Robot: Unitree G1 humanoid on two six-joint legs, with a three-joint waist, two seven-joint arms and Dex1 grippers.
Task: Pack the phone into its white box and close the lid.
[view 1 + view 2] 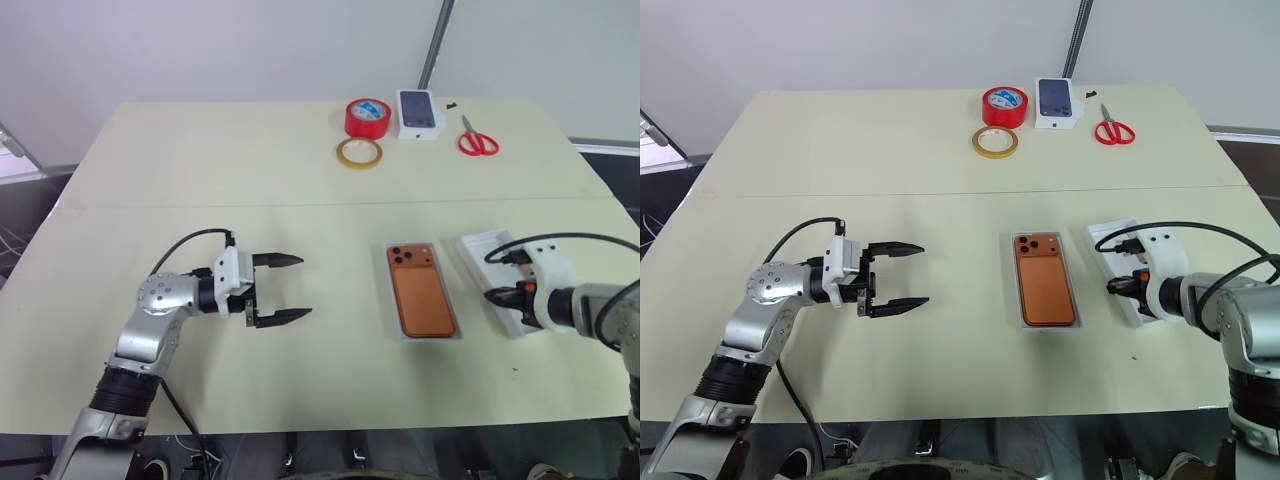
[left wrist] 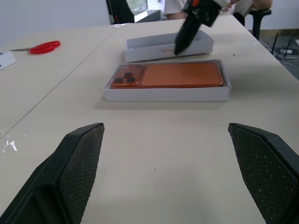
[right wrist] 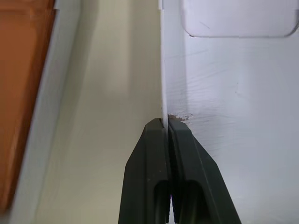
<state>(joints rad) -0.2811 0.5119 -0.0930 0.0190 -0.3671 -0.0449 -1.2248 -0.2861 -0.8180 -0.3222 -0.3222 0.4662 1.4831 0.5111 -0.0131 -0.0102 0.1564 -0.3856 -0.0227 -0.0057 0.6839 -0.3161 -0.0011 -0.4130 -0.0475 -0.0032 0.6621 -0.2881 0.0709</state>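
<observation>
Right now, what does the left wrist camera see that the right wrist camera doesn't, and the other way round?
Left wrist view: the open left hand, red scissors far off on the table, and the whole phone lying camera side up in its box, with the lid behind it. Right wrist view: a close look at the right hand pinched shut on the lid's thin wall. Both: the phone, the box, the lid and the right hand at that wall.
</observation>
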